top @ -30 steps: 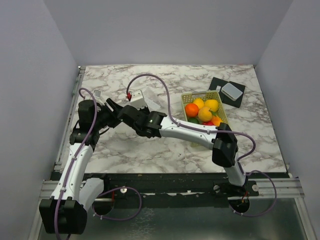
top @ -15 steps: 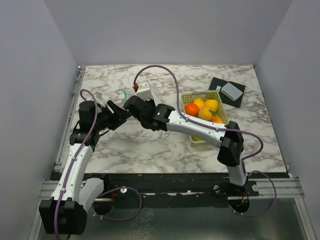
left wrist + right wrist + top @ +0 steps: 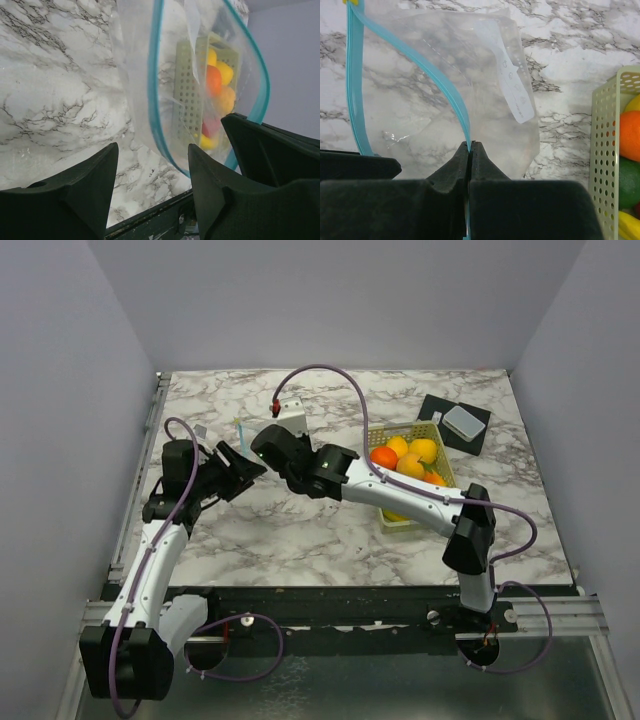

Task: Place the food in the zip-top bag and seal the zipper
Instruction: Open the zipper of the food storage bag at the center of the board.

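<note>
The zip-top bag [image 3: 470,90] is clear and hangs open over the marble. My right gripper [image 3: 470,146] is shut on its light blue zipper [image 3: 437,75]. In the top view the right gripper [image 3: 264,446] holds the bag [image 3: 246,436] at the table's left. My left gripper [image 3: 238,462] is right beside it. In the left wrist view the left gripper [image 3: 152,147] is open and empty, with the zipper loop [image 3: 152,90] just beyond its fingertips. The food [image 3: 410,462], orange, yellow, green and red pieces, lies in the yellow-green basket [image 3: 400,428].
A black pad with a white box [image 3: 462,421] lies at the far right behind the basket. Through the bag the left wrist view shows the basket [image 3: 187,90]. The right arm stretches across the table's middle. The table's front edge runs well below the left gripper in the top view.
My right gripper has risen a little, carrying the bag by its zipper. My left gripper has barely moved and stays open.
</note>
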